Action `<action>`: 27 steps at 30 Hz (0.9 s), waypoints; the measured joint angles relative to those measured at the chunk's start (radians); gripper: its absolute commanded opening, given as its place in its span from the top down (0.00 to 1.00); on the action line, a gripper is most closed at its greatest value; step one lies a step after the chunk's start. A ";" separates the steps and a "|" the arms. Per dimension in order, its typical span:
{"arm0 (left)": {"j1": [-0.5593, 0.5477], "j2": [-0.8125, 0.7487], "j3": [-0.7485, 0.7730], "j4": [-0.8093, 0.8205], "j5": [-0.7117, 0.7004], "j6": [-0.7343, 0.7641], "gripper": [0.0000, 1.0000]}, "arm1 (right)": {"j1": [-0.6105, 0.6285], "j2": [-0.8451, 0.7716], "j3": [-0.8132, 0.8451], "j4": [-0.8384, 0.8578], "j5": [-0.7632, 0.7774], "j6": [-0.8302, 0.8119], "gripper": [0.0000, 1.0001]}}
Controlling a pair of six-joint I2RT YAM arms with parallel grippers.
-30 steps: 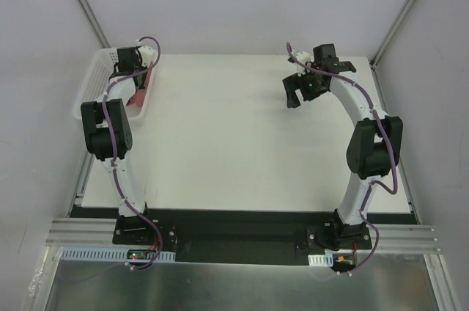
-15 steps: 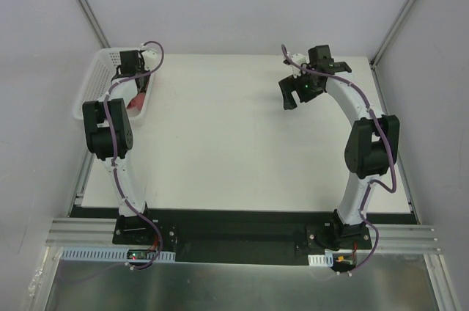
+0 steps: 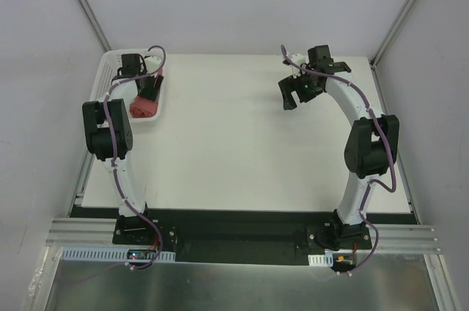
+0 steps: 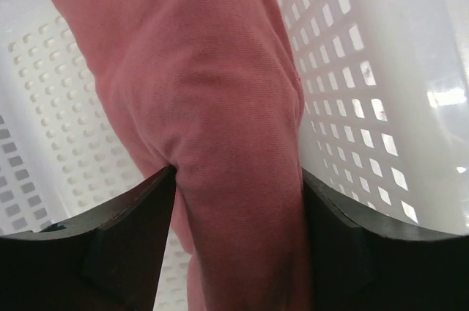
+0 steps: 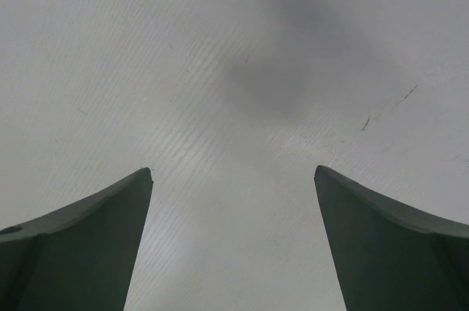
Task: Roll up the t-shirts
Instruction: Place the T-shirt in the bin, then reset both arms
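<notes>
T-shirt, bundled in basket, runs lengthwise between left claw jaws, part-open, grip uncertain; right claw gapes empty, well apart.

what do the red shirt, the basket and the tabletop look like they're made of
Shirt: soft knit fabric, probably cotton, matte; a fine ribbed weave and soft folds show. Basket: white plastic, smooth and slightly glossy, with moulded square holes. Tabletop: hard white board, perhaps laminate, matte, with faint scratches.

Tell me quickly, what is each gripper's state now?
Left gripper: around the salmon-red t-shirt; grip cannot be told.
Right gripper: open, empty.
</notes>
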 measured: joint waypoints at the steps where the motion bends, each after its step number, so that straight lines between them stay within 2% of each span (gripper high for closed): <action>1: 0.000 -0.004 -0.002 -0.006 0.009 -0.002 0.35 | 0.000 0.000 0.000 0.000 0.000 0.000 0.04; 8: 0.012 -0.078 -0.009 -0.076 0.147 -0.068 0.18 | 0.000 0.000 0.000 0.000 0.000 -0.002 0.04; 10: 0.019 -0.111 0.007 -0.096 0.209 -0.092 0.15 | 0.000 0.000 0.003 0.000 0.000 -0.002 0.04; 13: 0.029 -0.157 0.040 -0.118 0.307 -0.127 0.16 | 0.000 0.000 0.010 -0.001 -0.001 -0.003 0.04; 16: 0.033 -0.206 0.055 -0.128 0.352 -0.168 0.25 | 0.000 0.000 0.011 0.000 -0.005 -0.003 0.04; 19: 0.035 -0.243 0.049 -0.132 0.343 -0.205 0.59 | 0.000 0.001 0.011 0.000 -0.006 -0.002 0.04; 21: 0.042 -0.264 0.025 -0.130 0.327 -0.208 0.95 | 0.000 0.001 0.012 0.000 -0.008 -0.002 0.04; 22: 0.048 -0.275 0.005 -0.132 0.325 -0.208 1.00 | 0.000 0.001 0.012 0.000 -0.008 -0.003 0.04; 27: 0.066 -0.298 -0.089 -0.150 0.298 -0.200 1.00 | 0.000 0.001 0.016 0.000 -0.009 -0.002 0.04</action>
